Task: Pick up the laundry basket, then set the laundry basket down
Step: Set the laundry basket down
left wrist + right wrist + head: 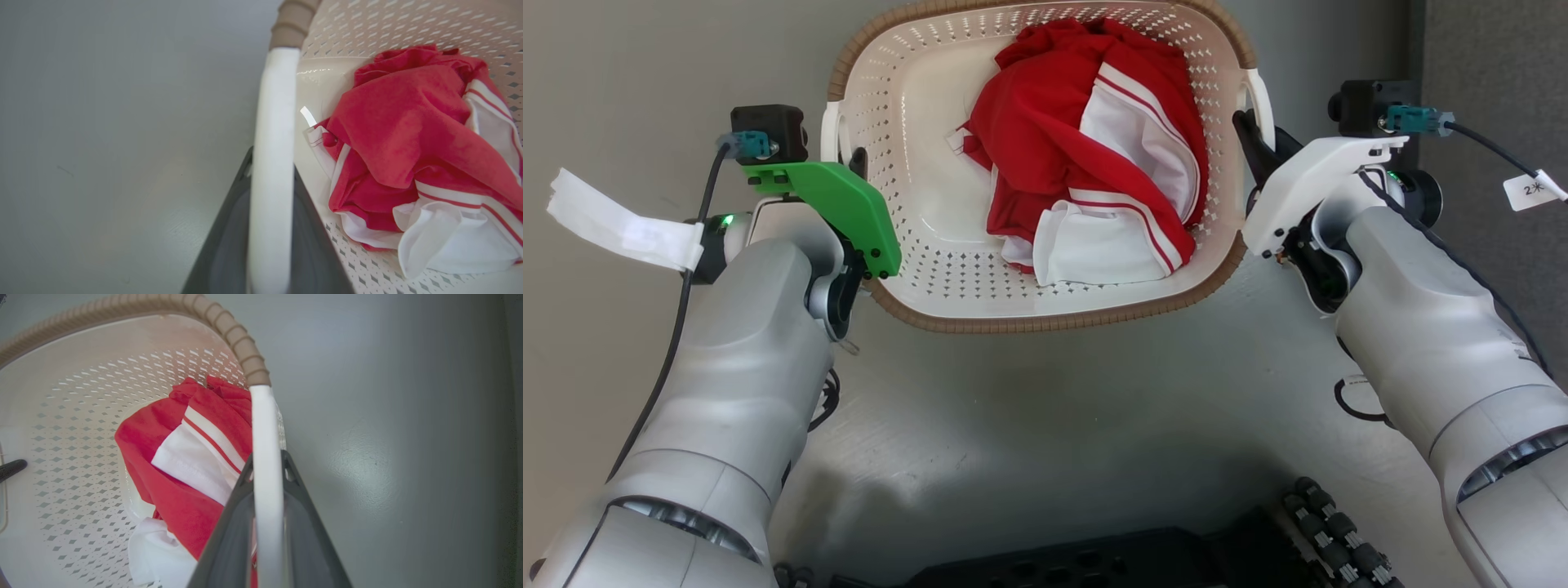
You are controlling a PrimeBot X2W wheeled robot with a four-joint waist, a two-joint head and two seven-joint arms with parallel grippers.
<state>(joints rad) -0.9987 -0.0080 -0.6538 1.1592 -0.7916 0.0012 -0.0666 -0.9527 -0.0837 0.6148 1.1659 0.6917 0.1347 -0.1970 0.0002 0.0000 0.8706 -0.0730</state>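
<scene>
The laundry basket is cream-white and perforated, with a brown woven rim, and lies between my two arms over the grey floor. A crumpled red and white garment lies inside it. My left gripper is shut on the basket's left white handle, with one dark finger on each side of the bar. My right gripper is shut the same way on the right handle, the bar running between its fingers. I cannot tell whether the basket rests on the floor or hangs above it.
Smooth grey floor surrounds the basket on all sides. My black base fills the bottom edge of the head view. A darker strip runs along the far right. White tags hang from both wrist cables.
</scene>
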